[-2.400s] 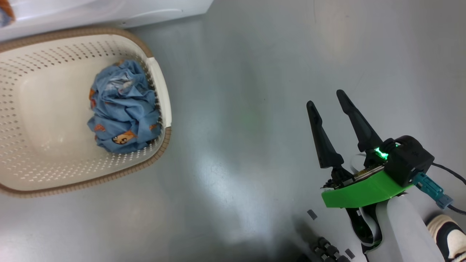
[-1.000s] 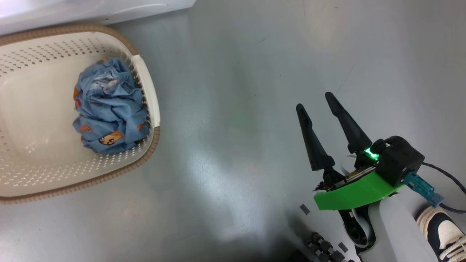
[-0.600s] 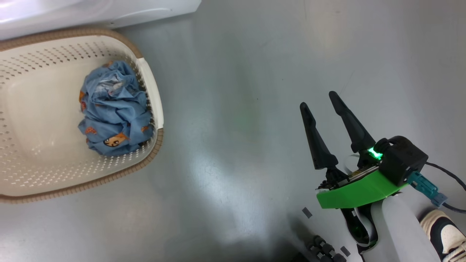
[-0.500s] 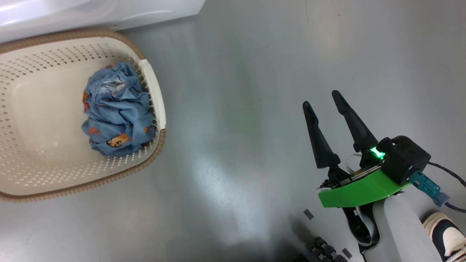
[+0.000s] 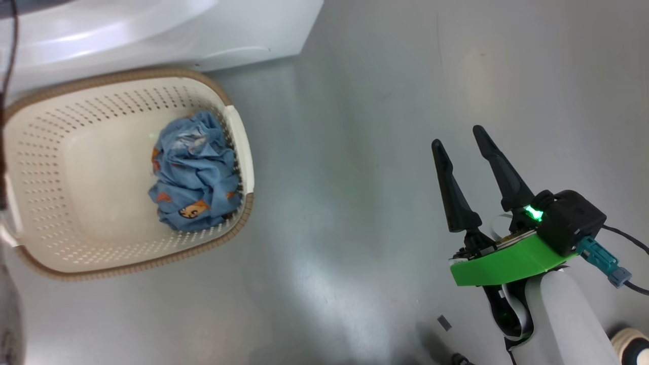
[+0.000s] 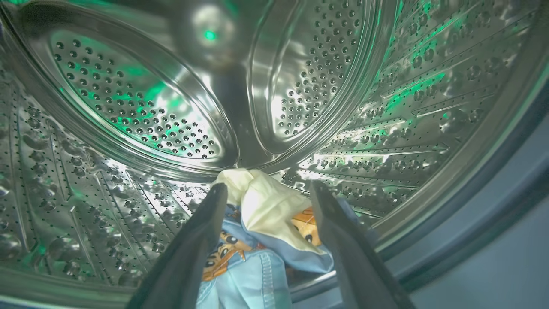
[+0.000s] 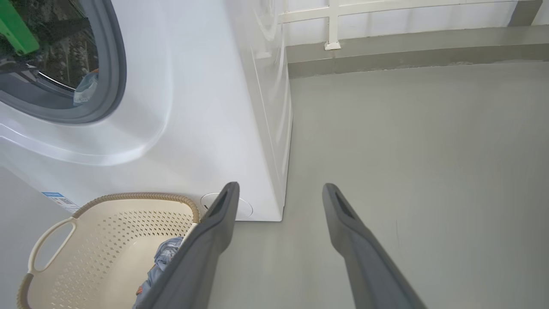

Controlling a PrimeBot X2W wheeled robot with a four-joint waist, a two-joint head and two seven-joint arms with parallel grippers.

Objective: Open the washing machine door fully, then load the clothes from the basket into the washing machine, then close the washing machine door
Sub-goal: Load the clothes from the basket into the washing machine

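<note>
My left gripper [image 6: 268, 189] is inside the steel drum [image 6: 141, 107] of the washing machine, open. A cream and light-blue garment [image 6: 266, 210] of the clothes lies loose between and below its fingers. The cream basket [image 5: 238, 132] stands on the floor before the white washing machine [image 5: 167, 25]. A crumpled blue bundle of clothes [image 5: 195, 172] lies against the basket's right wall. My right gripper [image 5: 456, 138] hangs open over bare floor, well right of the basket, holding nothing. The right wrist view shows the machine [image 7: 206, 107], its grey gasket [image 7: 113, 73], the basket [image 7: 107, 240] and that gripper [image 7: 281, 189]. The door is out of view.
Grey floor [image 5: 355, 152] spreads right of the machine and basket. A wall base with a white frame [image 7: 334, 25] runs behind. A person's shoe [image 5: 628, 342] shows at the lower right. A green part of my left arm [image 7: 13, 25] sits in the drum opening.
The head camera has shifted, so the basket sits further right and lower and more of the machine shows. My left gripper has gone from shut to open. The right gripper holds its pose.
</note>
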